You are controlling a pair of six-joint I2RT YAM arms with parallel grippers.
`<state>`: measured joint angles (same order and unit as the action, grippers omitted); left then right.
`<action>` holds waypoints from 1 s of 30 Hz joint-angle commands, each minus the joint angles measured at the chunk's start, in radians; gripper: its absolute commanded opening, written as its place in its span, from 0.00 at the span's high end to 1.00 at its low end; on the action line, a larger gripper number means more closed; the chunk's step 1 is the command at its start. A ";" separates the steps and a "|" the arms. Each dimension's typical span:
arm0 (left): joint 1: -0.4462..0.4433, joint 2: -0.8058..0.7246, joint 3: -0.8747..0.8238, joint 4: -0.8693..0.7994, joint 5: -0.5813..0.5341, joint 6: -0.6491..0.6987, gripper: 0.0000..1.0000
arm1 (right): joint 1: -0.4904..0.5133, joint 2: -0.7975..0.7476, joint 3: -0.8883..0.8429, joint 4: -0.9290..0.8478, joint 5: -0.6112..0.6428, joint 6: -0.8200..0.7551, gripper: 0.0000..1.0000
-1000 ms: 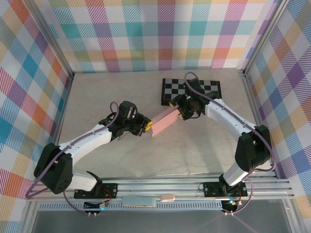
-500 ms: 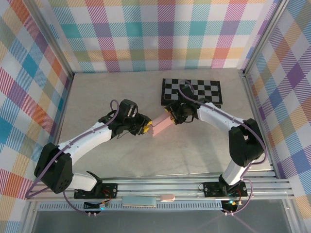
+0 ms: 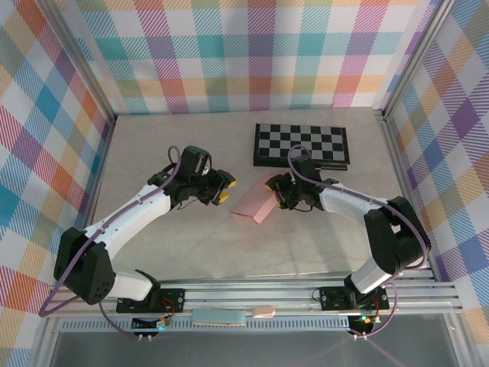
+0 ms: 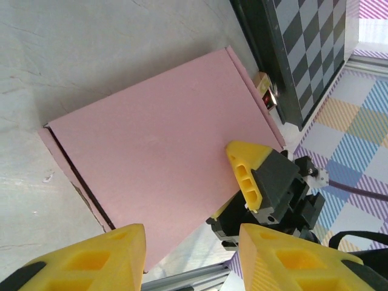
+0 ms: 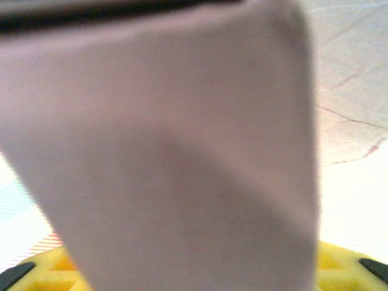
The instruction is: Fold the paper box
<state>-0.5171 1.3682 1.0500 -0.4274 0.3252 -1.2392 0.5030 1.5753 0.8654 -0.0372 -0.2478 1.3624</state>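
paper box (image 3: 256, 206) lying mid-counter (image 3: 199, 245), long axis running near-left to far-right | right gripper (image 3: 276, 189) clamping its far-right end | left gripper (image 3: 224, 189) hanging part open, empty, just left of it

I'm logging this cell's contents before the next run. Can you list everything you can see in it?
pale pink shallow cardboard box: one, pink, mid-table, between the two grippers.
black-and-grey chequered board: one, black and grey, far side of the table, behind the box.
table: one, beige, beneath everything.
plaid walls: three, multicoloured, left, far and right sides.
small flat items: two, pale blue and pink, on the near rail; too small to identify.
left gripper: one, yellow fingers, open, left of the box and apart from it.
right gripper: one, yellow fingers, shut on the box's right edge.
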 commanded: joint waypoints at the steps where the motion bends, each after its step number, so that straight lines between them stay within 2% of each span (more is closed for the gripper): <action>1: 0.022 -0.017 0.023 -0.036 0.018 0.033 0.57 | -0.005 0.011 -0.033 0.075 -0.044 -0.024 0.44; 4: 0.042 -0.019 0.016 -0.029 0.025 0.043 0.57 | -0.009 0.046 -0.045 0.044 -0.073 -0.035 0.37; 7: 0.067 -0.013 0.019 -0.045 0.036 0.084 0.57 | -0.022 0.066 -0.006 -0.153 -0.084 -0.116 0.31; 10: 0.091 0.012 0.031 -0.064 0.063 0.147 0.57 | -0.030 0.031 0.021 -0.374 -0.019 -0.208 0.26; 14: 0.109 0.072 0.069 -0.118 0.088 0.269 0.57 | -0.040 -0.042 0.055 -0.548 0.062 -0.307 0.23; 17: 0.120 0.124 0.089 -0.138 0.092 0.363 0.58 | -0.047 -0.096 0.067 -0.590 0.081 -0.346 0.24; 22: 0.162 0.208 0.112 -0.139 0.089 0.498 0.60 | -0.086 -0.167 0.043 -0.519 0.029 -0.401 0.34; 25: 0.177 0.189 0.113 -0.122 0.017 0.592 0.58 | -0.164 -0.252 0.003 -0.472 -0.009 -0.441 0.31; 26: 0.185 0.172 0.100 -0.105 0.001 0.603 0.55 | -0.197 -0.288 -0.014 -0.458 -0.020 -0.453 0.18; 27: 0.195 0.150 0.078 -0.073 -0.012 0.609 0.37 | -0.234 -0.331 -0.028 -0.456 -0.022 -0.475 0.01; 28: 0.205 0.120 0.046 -0.037 -0.021 0.607 0.05 | -0.268 -0.380 -0.026 -0.493 0.002 -0.503 0.01; 29: 0.211 0.088 0.015 -0.001 -0.031 0.604 0.00 | -0.291 -0.418 -0.016 -0.536 0.043 -0.537 0.01; 30: 0.213 0.042 -0.023 0.045 -0.047 0.604 0.00 | -0.303 -0.460 0.008 -0.592 0.111 -0.586 0.01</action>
<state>-0.3241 1.5188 1.0851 -0.4664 0.3309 -0.6937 0.2375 1.2060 0.8528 -0.5407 -0.2188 0.9016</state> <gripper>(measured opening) 0.921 0.988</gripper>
